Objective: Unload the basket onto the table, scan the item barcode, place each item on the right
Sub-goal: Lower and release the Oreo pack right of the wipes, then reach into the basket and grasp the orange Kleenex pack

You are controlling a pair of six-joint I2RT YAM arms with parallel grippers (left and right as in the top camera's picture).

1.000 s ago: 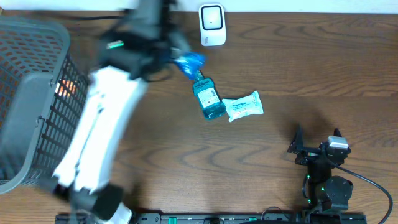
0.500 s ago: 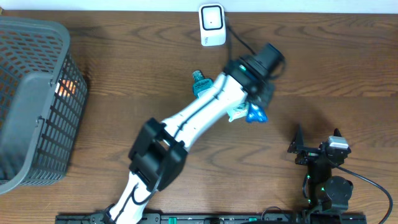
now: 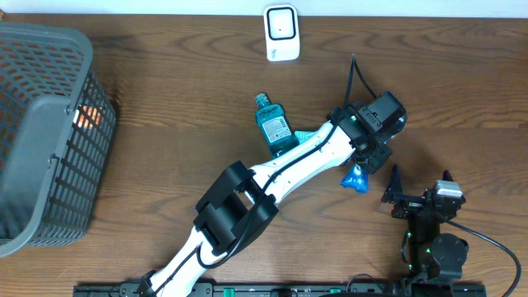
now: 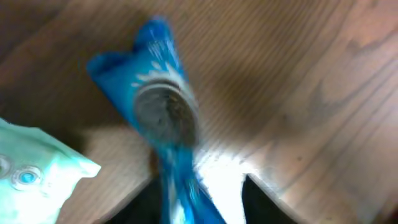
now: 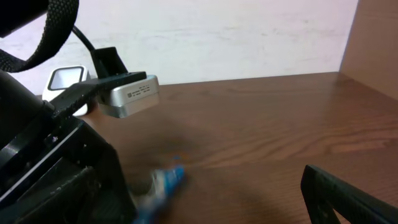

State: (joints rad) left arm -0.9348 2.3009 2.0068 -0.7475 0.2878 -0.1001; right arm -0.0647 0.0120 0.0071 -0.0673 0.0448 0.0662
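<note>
A blue snack packet hangs at the tip of my left gripper, low over the table at the right. In the left wrist view the blurred packet runs down between the jaws of the left gripper. It lies against the left jaw, with a bright gap to the right jaw, so the jaws stand open. The white barcode scanner stands at the table's far edge. My right gripper rests open and empty at the front right, and its camera shows the packet just ahead.
A teal mouthwash bottle and a white wipes pack lie mid-table, partly under my left arm. A dark mesh basket fills the left side. The scanner shows far left in the right wrist view.
My left arm has swung from near the scanner across to the right with the blue packet. Its jaws have parted around the packet. The right arm has not moved.
</note>
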